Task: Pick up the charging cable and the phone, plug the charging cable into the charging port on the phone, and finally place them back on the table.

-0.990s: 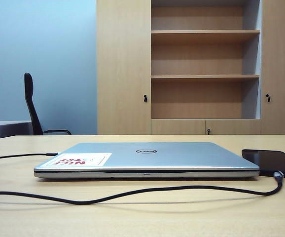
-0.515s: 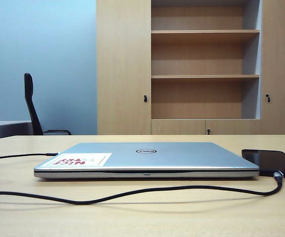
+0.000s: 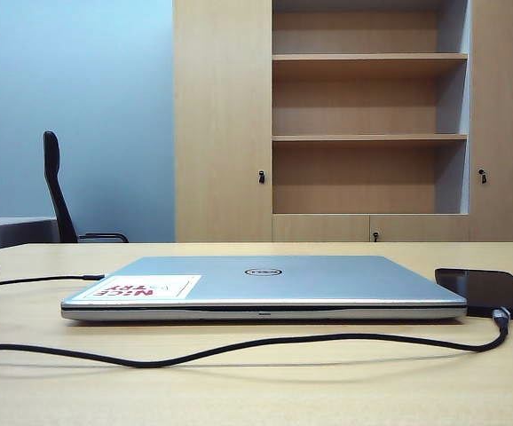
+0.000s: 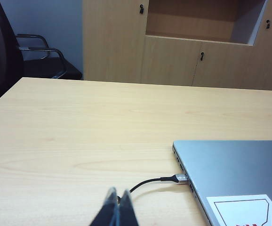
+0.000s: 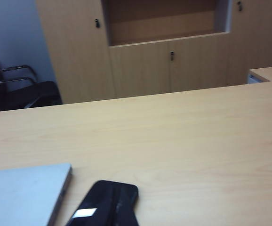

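— On the table (image 3: 345, 390), has anything moved since a second ago?

— Nothing in the exterior view. The silver laptop (image 3: 265, 284) lies shut in the same spot. The phone (image 3: 496, 291) lies flat beside its right end as before. The charging cable (image 3: 239, 346) keeps the same sagging line across the front.

— Where is the left gripper (image 4: 117, 203)?

— Low over the table, its two dark tips nearly closed on something thin, most likely the cable. Just ahead of those tips one end of the cable curves to the laptop's side, where a metal plug (image 4: 180, 178) sits in a socket. The cord passes close to the tips; I cannot tell if it touches them.

— And the right gripper?

— It shows at the bottom of its own wrist view, but not in the exterior view. Its jaws are closed. The phone lies just ahead of that wrist camera, beside the laptop's corner, glossy face up.

— Is the cable in the phone?

— Its grey plug (image 3: 501, 314) meets the phone's near edge, touching it. The charging port itself is too small to make out.
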You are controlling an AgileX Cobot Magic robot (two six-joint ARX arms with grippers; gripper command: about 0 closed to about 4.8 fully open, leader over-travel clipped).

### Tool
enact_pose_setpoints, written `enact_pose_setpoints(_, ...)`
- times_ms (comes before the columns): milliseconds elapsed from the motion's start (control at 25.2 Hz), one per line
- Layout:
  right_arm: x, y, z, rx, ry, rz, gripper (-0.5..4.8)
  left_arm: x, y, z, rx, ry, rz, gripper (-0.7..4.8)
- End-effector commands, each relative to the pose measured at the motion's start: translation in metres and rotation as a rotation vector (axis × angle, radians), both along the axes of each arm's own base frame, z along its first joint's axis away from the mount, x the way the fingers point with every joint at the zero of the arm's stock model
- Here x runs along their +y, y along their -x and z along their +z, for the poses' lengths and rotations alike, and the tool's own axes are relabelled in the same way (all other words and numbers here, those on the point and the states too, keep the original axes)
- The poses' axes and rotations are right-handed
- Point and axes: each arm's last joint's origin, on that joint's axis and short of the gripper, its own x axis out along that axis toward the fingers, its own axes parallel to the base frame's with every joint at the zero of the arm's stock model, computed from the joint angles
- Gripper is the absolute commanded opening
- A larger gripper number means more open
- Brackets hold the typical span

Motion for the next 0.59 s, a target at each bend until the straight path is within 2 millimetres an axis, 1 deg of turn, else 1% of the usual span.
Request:
enact_pose_setpoints(40,-0.002,0.001,-0.005,-0.031,0.000,-0.023,0.04,0.000,0.000,0.001,-0.010,0.003,0.000,-0.05)
enact_pose_setpoints(317,-0.002,-0.004,-0.018,-0.087,0.002,0.005,0.04,0.000,0.000,0.001,-0.010,0.003,0.000,-0.05)
enact_pose_setpoints(594,-0.001,-0.004,-0.020,-0.071,0.005,0.031,0.04,0.000,0.000,0.001,-0.010,0.003,0.000,-0.05)
